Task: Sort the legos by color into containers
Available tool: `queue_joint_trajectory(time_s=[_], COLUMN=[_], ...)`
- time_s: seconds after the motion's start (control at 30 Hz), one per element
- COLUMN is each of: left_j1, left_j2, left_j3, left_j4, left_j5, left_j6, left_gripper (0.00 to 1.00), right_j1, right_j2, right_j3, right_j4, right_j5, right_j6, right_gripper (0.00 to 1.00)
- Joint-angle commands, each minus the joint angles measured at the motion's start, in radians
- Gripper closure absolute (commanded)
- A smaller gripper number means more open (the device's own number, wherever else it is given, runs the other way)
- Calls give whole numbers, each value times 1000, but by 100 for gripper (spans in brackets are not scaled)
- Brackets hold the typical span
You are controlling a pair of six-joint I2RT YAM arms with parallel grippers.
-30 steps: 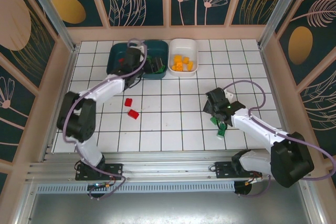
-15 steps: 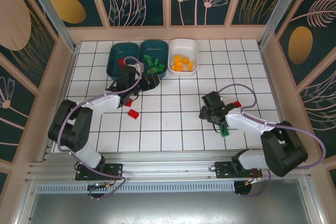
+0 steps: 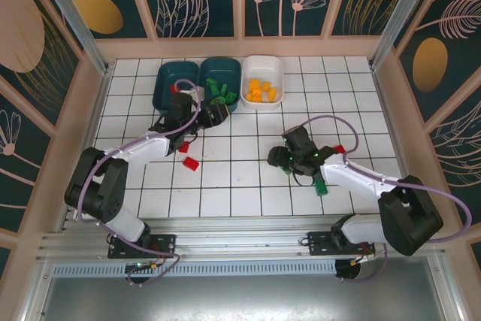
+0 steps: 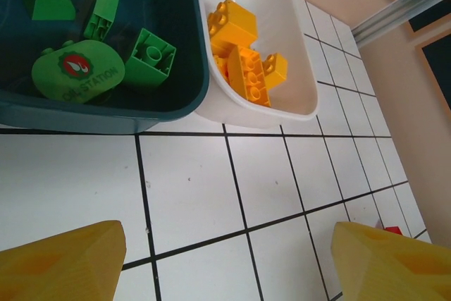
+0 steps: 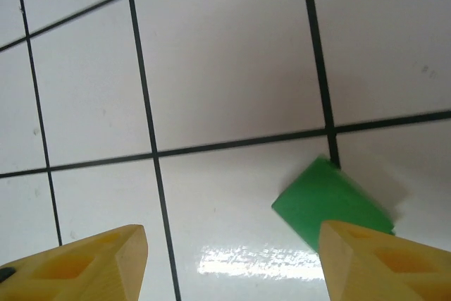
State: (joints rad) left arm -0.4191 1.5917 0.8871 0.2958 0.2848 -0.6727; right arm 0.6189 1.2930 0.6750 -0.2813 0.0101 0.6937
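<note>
from overhead i see three tubs in a row at the far side of the tiled floor. the left teal tub holds one red lego, the middle teal tub holds green legos, and the white tub holds orange-yellow legos. two red bricks lie on the tiles near the left arm. another red brick and a green brick lie beside the right arm. on my left wrist camera the green pieces are studded blocks, plus an oval green piece labelled "oil station".

the left arm reaches forward and low, with the left gripper just in front of the middle teal tub. its fingers are spread wide with bare tile between them. the right arm bends inward and the right gripper points down at the floor, spread wide and holding nothing. a small green lego lies right by one finger; i cannot tell if they touch.
</note>
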Motion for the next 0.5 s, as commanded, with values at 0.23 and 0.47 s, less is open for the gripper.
queue_joint_trajectory(time_s=[0.23, 0.47], left_j1=[0, 0], left_j2=[-37, -72], left_j3=[-57, -77], left_j4=[30, -2], left_j5=[48, 45], left_j6=[-26, -11], left_gripper=[23, 23], right_j1=[1, 84], right_j2=[176, 161], right_j3=[44, 21], right_j4=[10, -18], right_j5=[122, 109], right_j6=[-158, -91], right_gripper=[33, 33])
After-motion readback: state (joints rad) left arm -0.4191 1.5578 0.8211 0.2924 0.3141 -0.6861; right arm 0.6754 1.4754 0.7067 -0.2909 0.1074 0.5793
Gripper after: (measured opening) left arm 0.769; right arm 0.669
